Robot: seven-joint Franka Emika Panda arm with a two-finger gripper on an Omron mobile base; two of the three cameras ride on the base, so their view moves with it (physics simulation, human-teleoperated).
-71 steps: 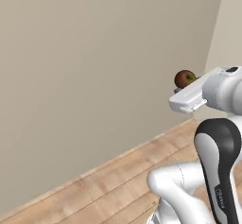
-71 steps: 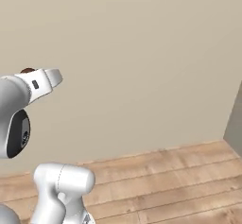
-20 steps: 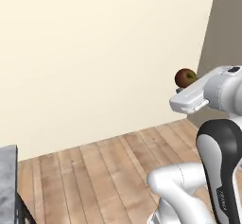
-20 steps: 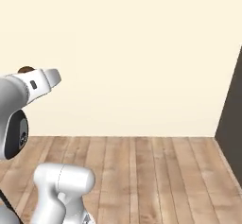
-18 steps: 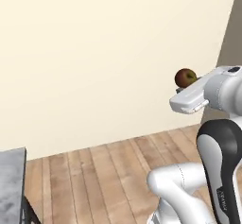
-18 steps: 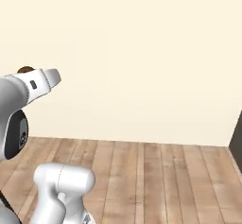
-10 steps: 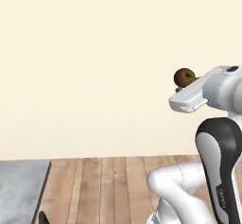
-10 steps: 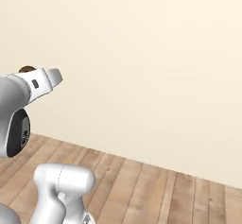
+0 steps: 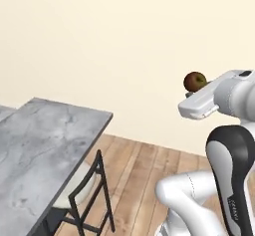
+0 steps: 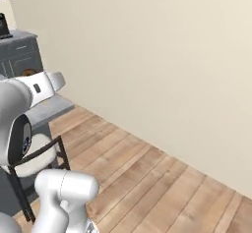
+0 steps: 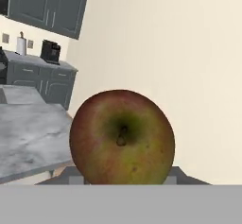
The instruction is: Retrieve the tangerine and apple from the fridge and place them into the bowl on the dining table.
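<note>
Cream wall behind; end effector [image 9: 195,88] clamped on apple [image 9: 194,81], raised beside dining table [image 9: 45,140] end.

From behind the arm you get two base views facing a cream wall [image 9: 99,41], sharing the marble counter [image 9: 45,145] and stool [image 9: 82,190]. Your hand view sits tight on the apple [image 11: 122,137].

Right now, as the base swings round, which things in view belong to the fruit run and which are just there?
Part of the job:
- apple, held in the hand
- dining table, marble top at the left of the left base view

Just there:
- stool tucked under the table edge
- grey cabinets on the far wall
- coffee machine on the far counter
</note>
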